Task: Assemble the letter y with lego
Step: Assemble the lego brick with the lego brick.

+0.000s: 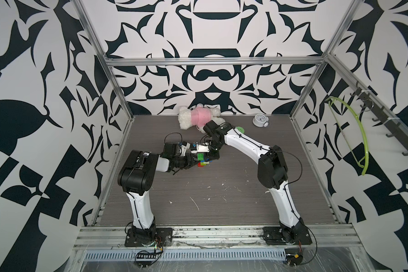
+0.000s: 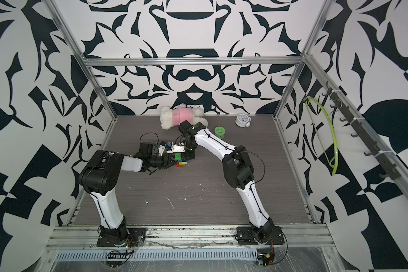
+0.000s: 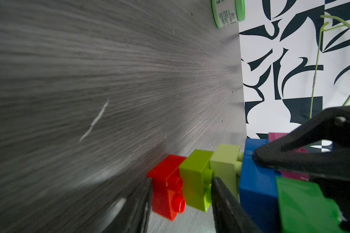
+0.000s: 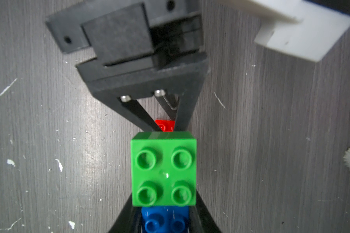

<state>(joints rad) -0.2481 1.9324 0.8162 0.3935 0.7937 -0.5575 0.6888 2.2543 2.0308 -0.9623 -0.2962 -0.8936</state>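
The lego bricks hang joined as the letter y point(image 1: 201, 160) just above the table, between both grippers. In the left wrist view the red brick point(image 3: 167, 185), lime brick point(image 3: 196, 179) and pale yellow-green brick point(image 3: 223, 163) form a stem. The pale brick's studs show in a small gap before the blue bar point(image 3: 255, 181). My left gripper point(image 3: 181, 187) is shut on the red and lime bricks. My right gripper point(image 4: 165, 213) is shut on the blue bar point(image 4: 164, 219), under the green brick point(image 4: 163, 168). The pink brick point(image 3: 277, 136) is mostly hidden.
A white and pink plush toy point(image 1: 199, 116) lies at the back wall, with a small alarm clock point(image 1: 259, 120) to its right. A green-lidded jar point(image 2: 220, 131) stands behind my right arm. A lime hanger point(image 1: 360, 139) hangs on the right wall.
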